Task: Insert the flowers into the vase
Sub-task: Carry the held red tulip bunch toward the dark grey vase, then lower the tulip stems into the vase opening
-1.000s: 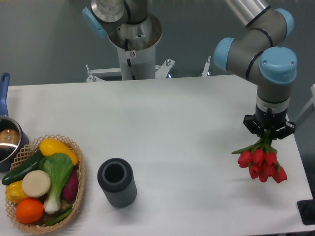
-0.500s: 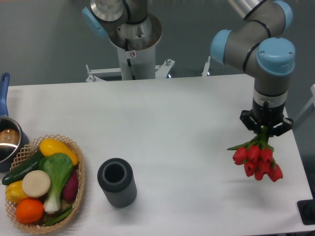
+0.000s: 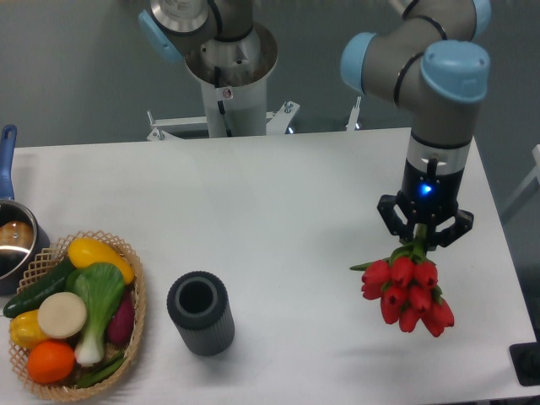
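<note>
Flowers hang clamped beneath gripper.

A single fixed camera looks down from high in front across the white table toward the arm's base

My gripper holds the flowers by the stems, buds hanging down, well apart from the vase at nine o'clock.
</note>
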Robot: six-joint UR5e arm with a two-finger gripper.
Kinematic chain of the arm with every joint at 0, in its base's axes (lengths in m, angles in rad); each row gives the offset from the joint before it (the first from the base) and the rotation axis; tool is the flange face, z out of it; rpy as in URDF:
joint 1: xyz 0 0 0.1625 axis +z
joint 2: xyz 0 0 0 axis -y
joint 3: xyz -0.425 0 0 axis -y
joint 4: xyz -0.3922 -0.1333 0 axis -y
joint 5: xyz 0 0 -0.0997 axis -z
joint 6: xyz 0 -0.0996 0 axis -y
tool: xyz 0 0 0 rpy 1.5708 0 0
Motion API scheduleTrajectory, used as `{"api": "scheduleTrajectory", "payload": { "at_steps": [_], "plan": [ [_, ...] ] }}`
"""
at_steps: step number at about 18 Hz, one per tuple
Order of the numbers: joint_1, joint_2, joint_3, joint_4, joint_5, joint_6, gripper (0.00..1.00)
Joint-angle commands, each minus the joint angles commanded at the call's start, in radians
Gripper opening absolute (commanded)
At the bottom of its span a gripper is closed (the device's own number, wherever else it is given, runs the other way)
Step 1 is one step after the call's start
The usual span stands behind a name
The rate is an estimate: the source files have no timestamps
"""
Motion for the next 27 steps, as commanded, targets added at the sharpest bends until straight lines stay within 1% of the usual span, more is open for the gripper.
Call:
{"api": "scheduleTrajectory", "payload": {
  "at_steps": [2, 4, 5, 8, 12, 14, 17, 20, 24, 27],
  "plan": [
    [-0.014, 0.005, -0.015, 0.049, -0.075, -0.054, 0.0],
    [-0.021, 0.006, -0.037, 0.119, -0.155, -0.103, 0.0],
    [-0.025, 0.006, -0.037, 0.129, -0.193, -0.123, 0.0],
    [-0.052, 0.002, -0.037, 0.134, -0.331, -0.154, 0.0],
    [-0.075, 0.0, -0.037, 0.14, -0.437, -0.149, 0.0],
    [-0.074, 0.0, -0.037, 0.143, -0.523, -0.147, 0.0],
    [-0.072, -0.001, -0.037, 0.176, -0.611, -0.147, 0.0],
    [-0.063, -0.005, -0.026, 0.183, -0.736, -0.147, 0.0],
    [-0.061, -0.006, -0.023, 0.183, -0.783, -0.146, 0.0],
    [-0.066, -0.018, -0.025, 0.184, -0.853, -0.137, 0.0]
  ]
}}
